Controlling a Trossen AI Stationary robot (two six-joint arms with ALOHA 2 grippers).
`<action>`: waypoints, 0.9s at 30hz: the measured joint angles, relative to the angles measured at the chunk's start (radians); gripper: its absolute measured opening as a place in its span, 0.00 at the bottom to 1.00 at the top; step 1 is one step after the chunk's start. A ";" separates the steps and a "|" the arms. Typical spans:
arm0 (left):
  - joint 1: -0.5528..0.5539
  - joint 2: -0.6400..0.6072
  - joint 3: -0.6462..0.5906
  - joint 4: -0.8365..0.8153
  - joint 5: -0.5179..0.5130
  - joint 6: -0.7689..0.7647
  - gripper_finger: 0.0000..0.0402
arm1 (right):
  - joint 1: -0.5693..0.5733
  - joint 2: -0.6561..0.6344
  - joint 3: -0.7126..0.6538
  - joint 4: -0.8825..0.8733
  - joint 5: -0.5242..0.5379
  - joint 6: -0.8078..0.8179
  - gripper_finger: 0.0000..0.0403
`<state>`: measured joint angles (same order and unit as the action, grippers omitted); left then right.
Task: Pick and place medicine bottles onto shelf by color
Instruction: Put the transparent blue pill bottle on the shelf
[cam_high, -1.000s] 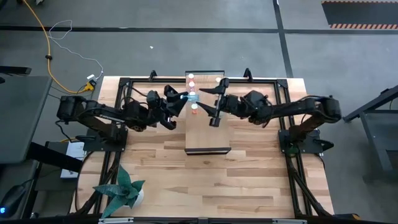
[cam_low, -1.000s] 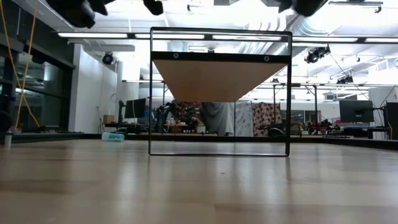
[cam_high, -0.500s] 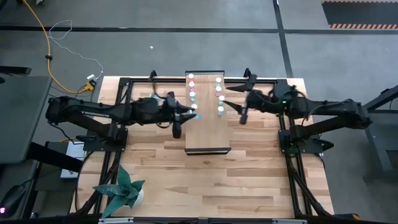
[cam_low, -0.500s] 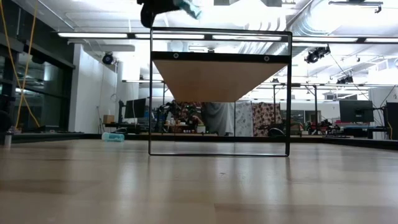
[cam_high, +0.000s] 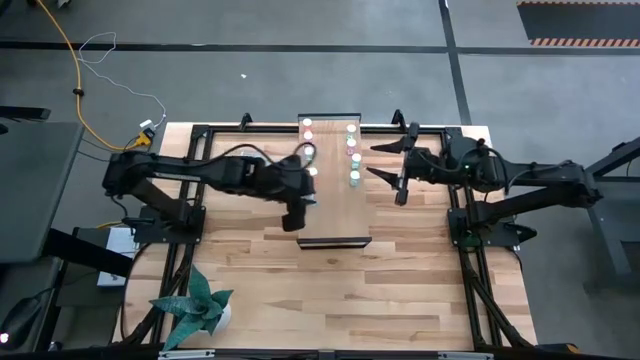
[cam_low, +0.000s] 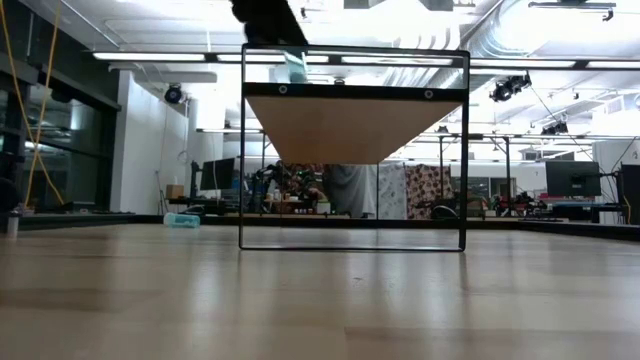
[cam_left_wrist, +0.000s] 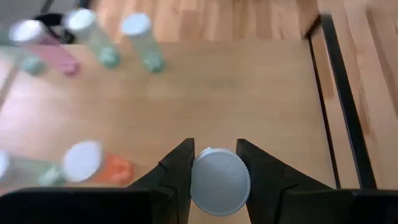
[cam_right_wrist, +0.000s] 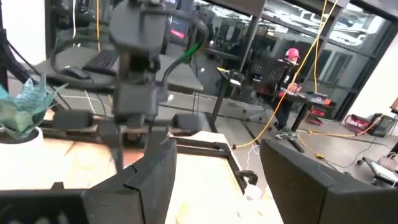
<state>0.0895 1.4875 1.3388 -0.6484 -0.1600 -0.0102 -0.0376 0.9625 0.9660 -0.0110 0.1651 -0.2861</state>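
White-capped teal vial sits pinched between the left gripper's fingers above the shelf, near its left edge. Other vials stand in rows farther back. Right gripper hovers beside the shelf, fingers spread.

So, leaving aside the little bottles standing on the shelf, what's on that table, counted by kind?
Robot arms: 2, ending in the left tool and the right tool
Shelf: 1
Potted plant: 1
Bottle gripped in the left tool: 1
Bottle lying on the table: 1
Total: 6
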 joint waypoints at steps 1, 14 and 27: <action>0.000 0.020 0.017 -0.020 0.009 0.019 0.24 | 0.000 0.006 -0.001 0.002 0.001 0.000 0.55; -0.010 0.156 0.092 -0.059 0.021 0.205 0.28 | -0.001 0.025 0.000 0.000 0.007 0.009 0.55; -0.006 0.159 0.092 -0.066 0.018 0.224 0.28 | -0.001 0.025 0.000 -0.007 0.007 0.024 0.55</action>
<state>0.0830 1.6463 1.4311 -0.7139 -0.1423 0.2137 -0.0387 0.9878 0.9657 -0.0177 0.1719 -0.2623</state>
